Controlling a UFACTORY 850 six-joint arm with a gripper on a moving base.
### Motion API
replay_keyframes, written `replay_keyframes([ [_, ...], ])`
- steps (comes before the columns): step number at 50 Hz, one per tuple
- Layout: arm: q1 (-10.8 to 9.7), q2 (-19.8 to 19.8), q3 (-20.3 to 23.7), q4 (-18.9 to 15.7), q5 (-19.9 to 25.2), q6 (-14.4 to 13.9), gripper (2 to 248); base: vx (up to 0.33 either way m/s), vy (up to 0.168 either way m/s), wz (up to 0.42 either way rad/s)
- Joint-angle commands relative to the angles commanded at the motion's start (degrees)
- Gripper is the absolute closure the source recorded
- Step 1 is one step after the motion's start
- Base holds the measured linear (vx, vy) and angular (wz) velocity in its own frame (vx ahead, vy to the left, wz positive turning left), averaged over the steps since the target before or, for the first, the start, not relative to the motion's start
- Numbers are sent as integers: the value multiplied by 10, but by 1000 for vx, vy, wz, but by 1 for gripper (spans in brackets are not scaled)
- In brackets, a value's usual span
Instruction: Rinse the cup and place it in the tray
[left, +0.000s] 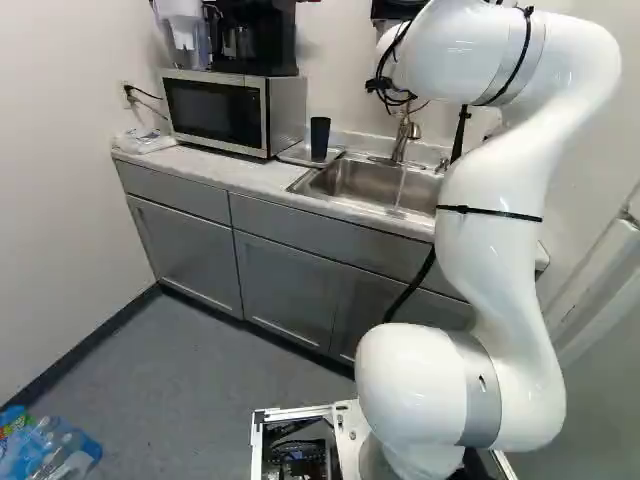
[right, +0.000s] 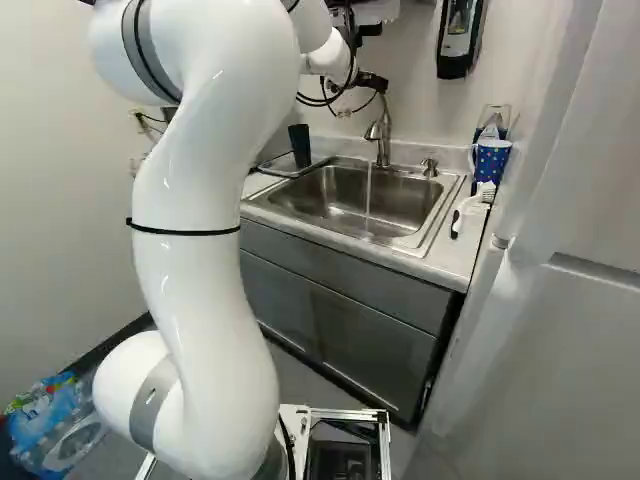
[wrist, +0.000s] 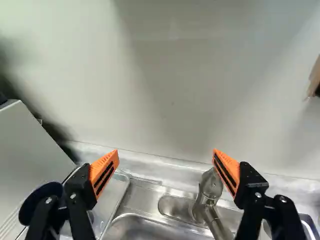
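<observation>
The fingers stand wide apart with nothing gripped, and the cup lies outside them—off past the finger nearer the microwave, upright in the tray. Its long axis is vertical, so a side grasp would need a sideways shift and a lower reach, past the faucet (water is running into the sink)—with the microwave's side leaving less room than the sink side, I judge.
</observation>
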Motion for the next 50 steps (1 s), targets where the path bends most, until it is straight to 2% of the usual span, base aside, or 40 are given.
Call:
replay_keyframes([
  [50,1,-12,-14,0,-32,0,3,0,0,0],
])
